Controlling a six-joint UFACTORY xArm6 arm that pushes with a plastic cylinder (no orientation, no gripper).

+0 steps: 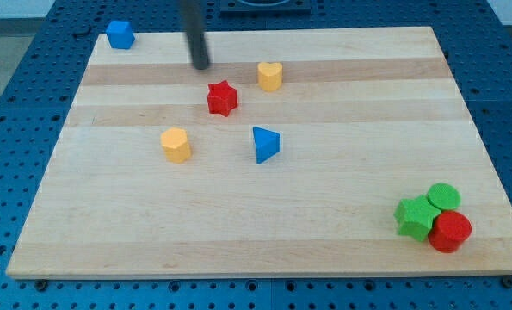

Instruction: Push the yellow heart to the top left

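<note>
Nearest the camera, at the view's bottom right, a red cylinder [450, 231] was seen touching a green star [416, 216] and a green cylinder [444, 196], all well apart from the work. The end effector was a bare rod with nothing to open or close, so no grasp state could be told; it held nothing. Its tip [201, 65] was placed near the top of the tabletop [342, 224], to the left of the yellow heart [270, 76] and just above and left of the red star [223, 98]. The heart was found in the upper middle, well right of the blue cube [120, 34] marking the top left corner. The tip was judged to be on the wrong side: it would need to be brought round above the heart to the heart's right edge, slightly low, so that the push ran leftward and up. The star could be caught if the line were set too low. A yellow hexagon [175, 144] and blue triangle [266, 144] were lying clear below.
</note>
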